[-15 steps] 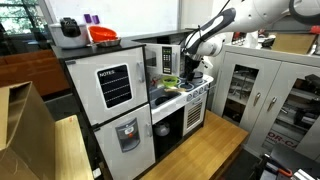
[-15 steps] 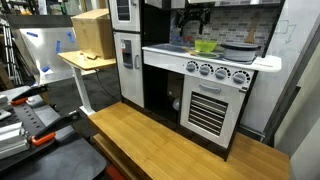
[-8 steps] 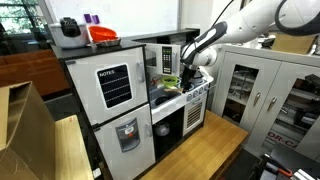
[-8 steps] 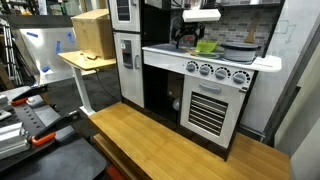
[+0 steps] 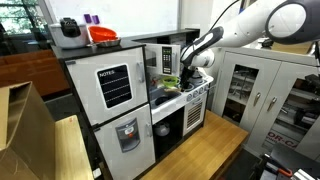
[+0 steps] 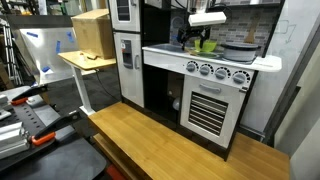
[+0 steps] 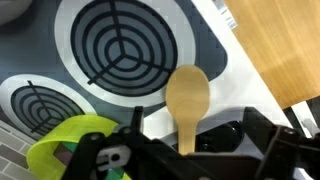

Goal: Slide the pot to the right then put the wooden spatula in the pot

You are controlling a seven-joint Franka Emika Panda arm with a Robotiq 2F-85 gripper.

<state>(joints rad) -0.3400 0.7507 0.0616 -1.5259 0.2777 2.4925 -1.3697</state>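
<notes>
The wooden spatula [image 7: 187, 98] lies on the toy stove top near its front edge, with the blade towards the big burner [image 7: 122, 48]. My gripper [image 7: 192, 135] is open and low over it, one finger on each side of the handle. The handle's end is hidden behind the gripper body. In both exterior views the gripper [image 6: 195, 42] [image 5: 190, 70] hangs just above the stove. The small silvery-grey pot [image 6: 240, 45] stands on the stove, to the right of the gripper. The green dish [image 6: 206, 45] [image 7: 65, 140] is right beside the gripper.
The stove top [image 6: 170, 52] ends in a white front edge with knobs [image 6: 215, 71] below. A white microwave-like unit [image 5: 158, 60] stands behind the stove. The toy fridge [image 5: 110, 100] is beside it. A wooden tabletop [image 7: 285, 45] lies below the counter edge.
My gripper has come down from well above the stove to just over its top, shifting slightly towards the pot. The pot and the green dish have not moved.
</notes>
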